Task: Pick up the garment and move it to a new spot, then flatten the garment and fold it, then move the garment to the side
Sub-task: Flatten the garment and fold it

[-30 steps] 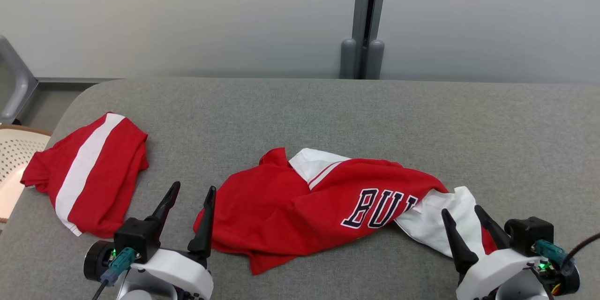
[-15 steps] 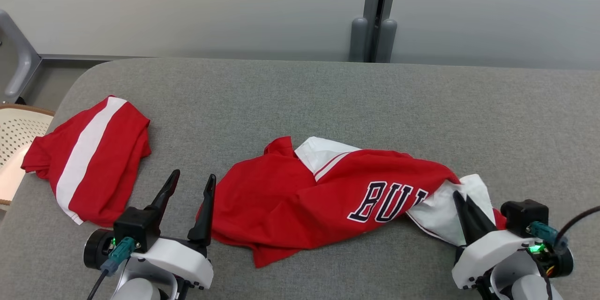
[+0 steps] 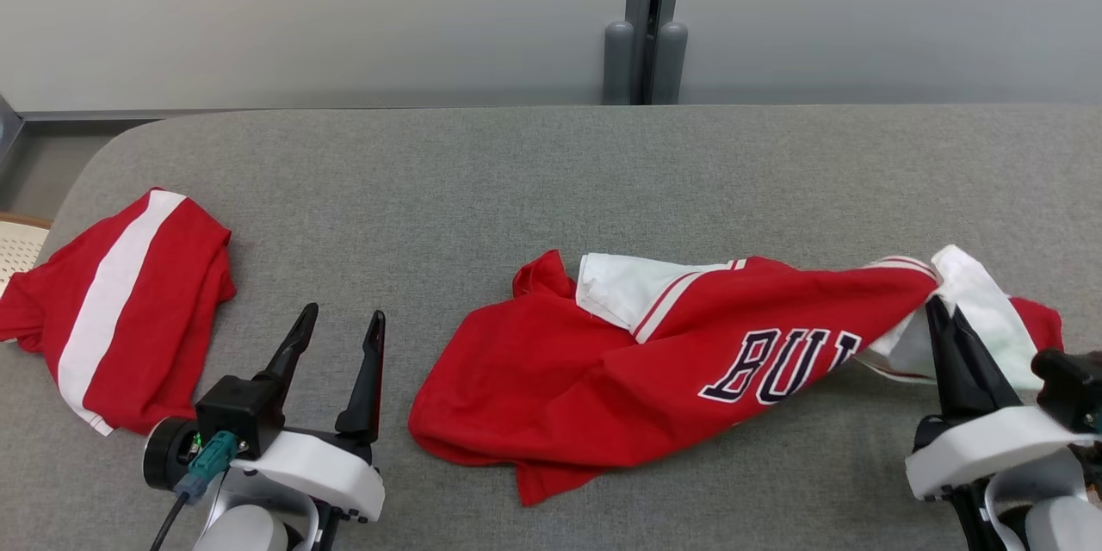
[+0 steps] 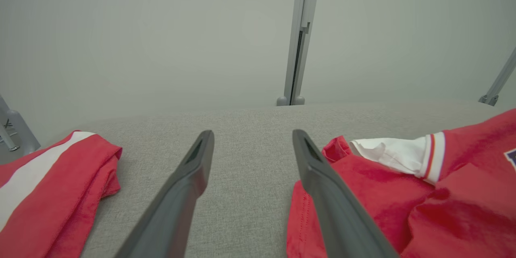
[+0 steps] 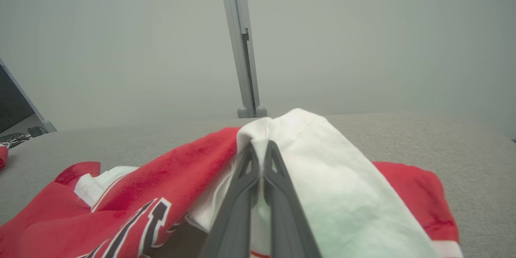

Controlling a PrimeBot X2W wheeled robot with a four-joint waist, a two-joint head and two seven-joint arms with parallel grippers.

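Note:
A red and white jersey with dark lettering lies crumpled across the grey cushioned surface, stretched toward the right. My right gripper is shut on the jersey's white part at its right end and holds that end raised off the surface. In the right wrist view its fingers pinch the white cloth. My left gripper stands open over bare cushion, just left of the jersey's edge, with nothing between its fingers.
A second red garment with a white stripe lies folded at the surface's left edge, also seen as red cloth in the left wrist view. A pale perforated chair seat sits beyond that edge. A grey wall post stands behind.
My right gripper closed on the jersey's white end and pulled it up and to the right, stretching the jersey. The head camera shifted. The left gripper kept its pose.

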